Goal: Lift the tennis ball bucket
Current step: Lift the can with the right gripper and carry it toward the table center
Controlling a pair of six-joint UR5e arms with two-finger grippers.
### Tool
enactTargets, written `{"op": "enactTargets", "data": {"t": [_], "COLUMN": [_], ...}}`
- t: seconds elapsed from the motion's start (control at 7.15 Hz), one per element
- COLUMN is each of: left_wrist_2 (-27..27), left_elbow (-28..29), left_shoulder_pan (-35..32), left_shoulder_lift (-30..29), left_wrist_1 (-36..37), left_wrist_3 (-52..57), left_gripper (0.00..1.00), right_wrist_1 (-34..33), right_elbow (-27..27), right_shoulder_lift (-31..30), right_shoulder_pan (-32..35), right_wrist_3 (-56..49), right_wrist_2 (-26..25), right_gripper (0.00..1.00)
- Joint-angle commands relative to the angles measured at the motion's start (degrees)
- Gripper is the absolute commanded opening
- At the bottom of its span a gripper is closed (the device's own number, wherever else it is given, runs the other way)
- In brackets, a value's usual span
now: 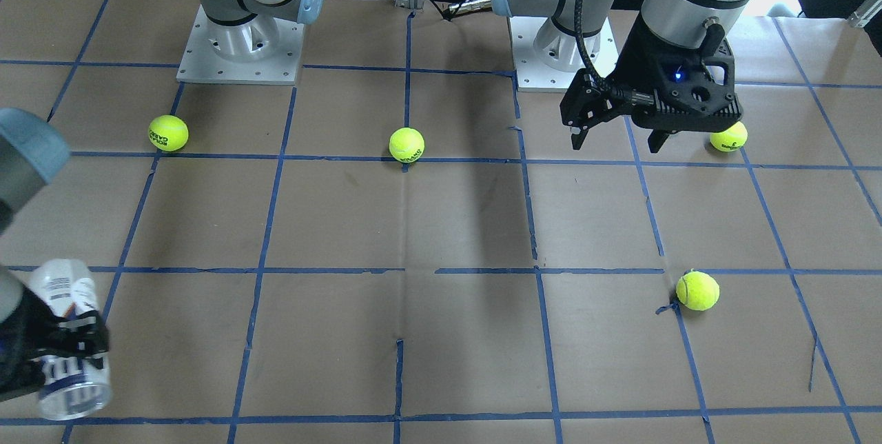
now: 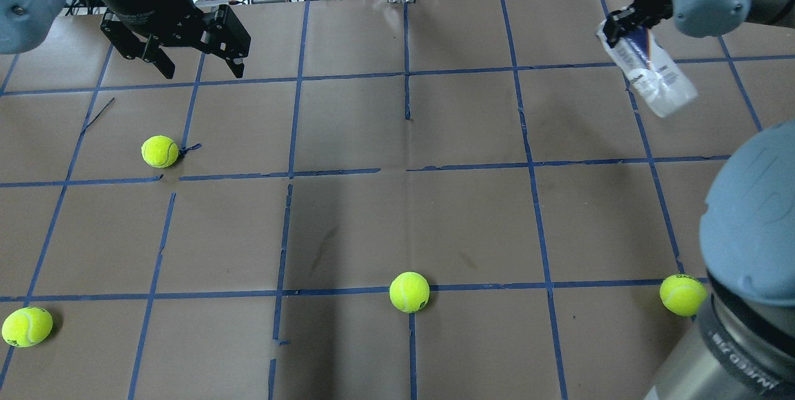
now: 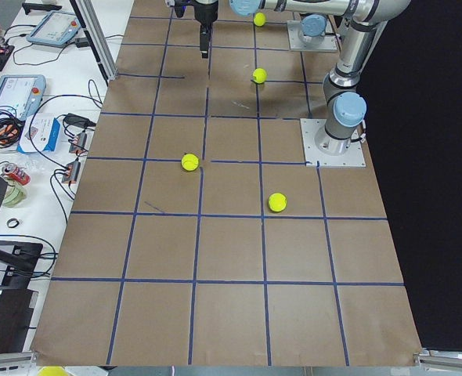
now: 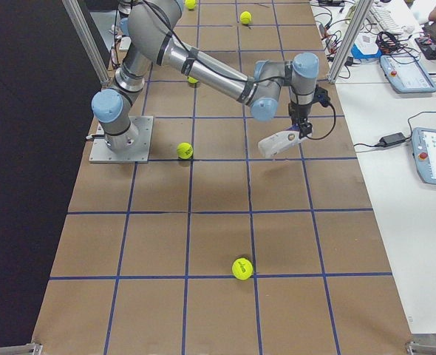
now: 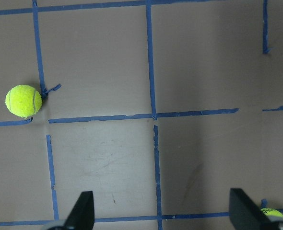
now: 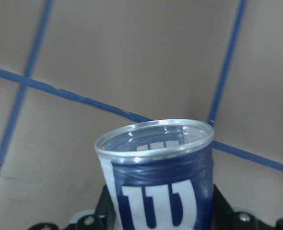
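The tennis ball bucket (image 2: 655, 80) is a clear can with a navy and white W label. My right gripper (image 2: 624, 24) is opening around its labelled end and holds it tilted above the table's far right part. It also shows in the front view (image 1: 69, 292) at the left edge and in the right side view (image 4: 277, 143). The right wrist view looks along the bucket (image 6: 158, 191) to its open, empty mouth. My left gripper (image 2: 204, 72) is open and empty, above the far left part, and also shows in the front view (image 1: 615, 144).
Several loose yellow-green tennis balls lie on the brown, blue-taped table: one (image 2: 159, 151) near my left gripper, one (image 2: 409, 292) at the near middle, one (image 2: 682, 294) near right, one (image 2: 27, 327) near left. Cables and boxes lie past the far edge.
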Motion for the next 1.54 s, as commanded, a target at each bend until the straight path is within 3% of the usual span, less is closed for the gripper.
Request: {"op": "enactTargets", "data": {"t": [0.0, 0.28, 0.56, 0.84, 1.26, 1.4], "left_wrist_2": [0.0, 0.0, 0.0, 0.0, 0.0, -0.1], "left_elbow": [0.0, 0.1, 0.0, 0.0, 0.1, 0.0], "left_shoulder_pan": [0.0, 0.0, 0.0, 0.0, 0.0, 0.0], "left_shoulder_lift": [0.0, 0.0, 0.1, 0.0, 0.1, 0.0], "left_wrist_1": [0.0, 0.0, 0.0, 0.0, 0.0, 0.0], "left_wrist_3": [0.0, 0.0, 0.0, 0.0, 0.0, 0.0], "left_gripper": [1.00, 1.00, 1.00, 1.00, 1.00, 1.00], "right_wrist_1": [0.0, -4.2, -4.5, -10.7, -27.4, -27.6], "right_elbow": [1.0, 2.4, 2.7, 3.4, 12.7, 13.5], "right_shoulder_lift": [-0.1, -0.5, 0.2, 1.4, 1.9, 2.0], "right_shoulder_pan": [13.6, 22.0, 28.3, 37.4, 39.2, 39.2], "right_wrist_3": [-0.4, -0.3, -1.0, -5.5, -12.6, -13.0], "right_wrist_2": [4.3, 4.3, 5.1, 4.7, 5.3, 5.3], "right_gripper": [0.67, 0.71, 0.65, 0.65, 0.68, 0.68]}}
